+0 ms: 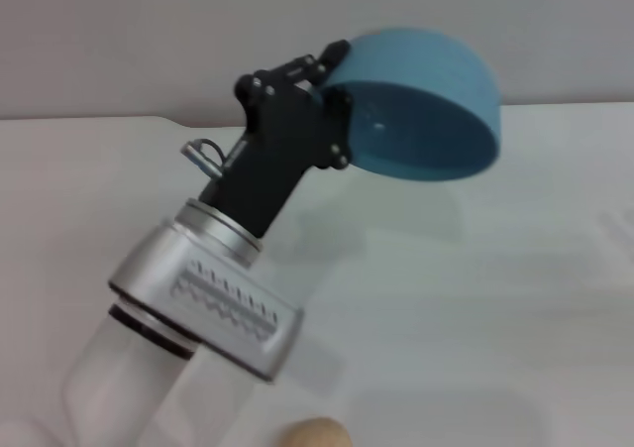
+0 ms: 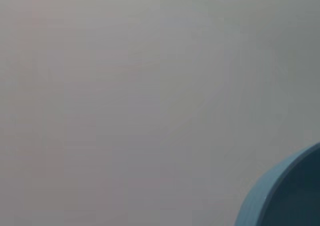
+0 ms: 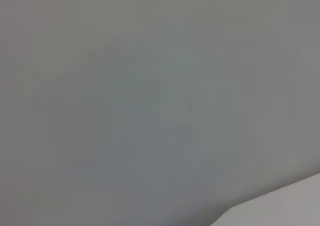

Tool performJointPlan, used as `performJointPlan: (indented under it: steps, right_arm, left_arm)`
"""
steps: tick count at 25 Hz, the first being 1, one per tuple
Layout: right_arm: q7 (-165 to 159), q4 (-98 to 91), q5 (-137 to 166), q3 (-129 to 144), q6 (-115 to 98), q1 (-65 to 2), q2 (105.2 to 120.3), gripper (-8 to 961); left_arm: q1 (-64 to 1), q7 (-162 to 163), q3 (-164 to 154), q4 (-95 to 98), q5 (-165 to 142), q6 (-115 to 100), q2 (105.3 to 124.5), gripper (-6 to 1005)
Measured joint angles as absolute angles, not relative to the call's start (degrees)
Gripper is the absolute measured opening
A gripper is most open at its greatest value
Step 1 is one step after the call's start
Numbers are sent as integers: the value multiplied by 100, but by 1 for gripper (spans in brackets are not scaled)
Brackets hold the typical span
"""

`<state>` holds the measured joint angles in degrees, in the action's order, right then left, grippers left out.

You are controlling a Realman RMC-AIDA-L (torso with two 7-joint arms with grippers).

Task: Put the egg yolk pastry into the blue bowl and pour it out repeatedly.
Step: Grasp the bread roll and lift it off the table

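**Bowl held up and tipped, pastry down on the desk**

Start with the desk [image 1: 475, 298]: you see a wide white surface filling most of the head view, meeting a pale grey wall along its far edge. In the right wrist view only a corner of that white surface shows against the grey wall, and nothing of the right end effector itself appears in any view.

Next, your left arm [image 1: 213, 288] reaches up from the near left side of the head view, its silver wrist section leading into a black housing angled toward the far right.

The blue bowl [image 1: 421, 105] is raised off the desk, clear above the surface, and tipped steeply on its side so that its open mouth faces down and toward you. Its inside looks empty. A slice of its rim [image 2: 280, 196] also shows in the corner of the left wrist view, against the grey wall.

The left end effector [image 1: 332, 75] is clamped on the bowl's rim at the side nearest the arm, holding it aloft.

The egg yolk pastry [image 1: 315, 433] lies on the desk at the near edge of the head view, well apart from the bowl and only partly in sight.
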<state>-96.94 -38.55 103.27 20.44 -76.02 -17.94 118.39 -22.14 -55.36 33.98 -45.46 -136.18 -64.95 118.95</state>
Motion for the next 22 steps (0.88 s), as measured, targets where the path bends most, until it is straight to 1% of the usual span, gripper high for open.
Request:
performJointPlan:
  steps: [3,6,9,10,12,17,22]
  right_arm:
    - [-9694,-3840,10327,2061,-7603,-1814,11839,423]
    - [-9694,-3777,10330,2072,-7626,-1847,11838,419]
    - [-9693,-3720,10364,2088,-7625,-1908,11833,416]
    - [-9688,-3687,10377,2096,-7613,-1926,11831,415]
    - [-9613,-3602,10394,2137,-7601,-1972,11827,413]
    - [-9389,-3558,10399,2455,-7563,-2034,11824,407]
    - [-9372,-3558,10677,3046,-7445,-2176,11783,402]
  left_arm:
    - [-2262,-5314,3563,-4806,-12898,-6070,11877,13]
    - [-2249,-5233,4119,-5325,-12272,-4920,11846,14]
    - [-2319,-5220,5259,-5777,-11834,-2673,11839,15]
    - [-2356,-5218,5433,-5814,-11758,-2321,11841,15]
    - [-2629,-5213,6107,-5767,-11299,-968,11842,16]
    - [-3263,-5195,7380,-5197,-10633,1153,11833,17]
    - [-3648,-4964,8435,-4706,-10435,2490,11797,17]
